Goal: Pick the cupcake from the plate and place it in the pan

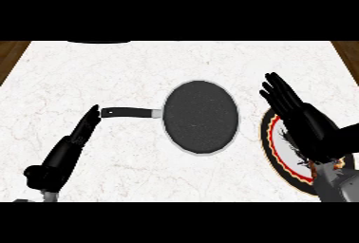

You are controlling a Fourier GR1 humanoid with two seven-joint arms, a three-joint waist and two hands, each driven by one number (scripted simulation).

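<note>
Looking straight down on a white marble table (105,61) with faint veining, and a strip of brown wood floor (10,52) shows at the 10 and 2 o'clock corners.

Dead centre sits the pan (201,117), dark and speckled inside with a pale rim. Its black handle (126,112) sticks out toward 9 o'clock, so the long axis runs pretty much 9-to-3, with the bowl at the 3 end.

Over at 4 o'clock is the plate (275,151), with a red and black rim and a white middle carrying some dark pattern. The right hand (301,118) hangs over it with fingers straight and spread, pointing toward 11, grasping nothing. It covers most of the plate, and I can't make out the cupcake at all, so where it sits is hidden from me.

The left hand (70,144) is at 8 o'clock, fingers straight and released, tips aimed at 1 and just beside the end of the handle. Can't tell if they touch.
</note>
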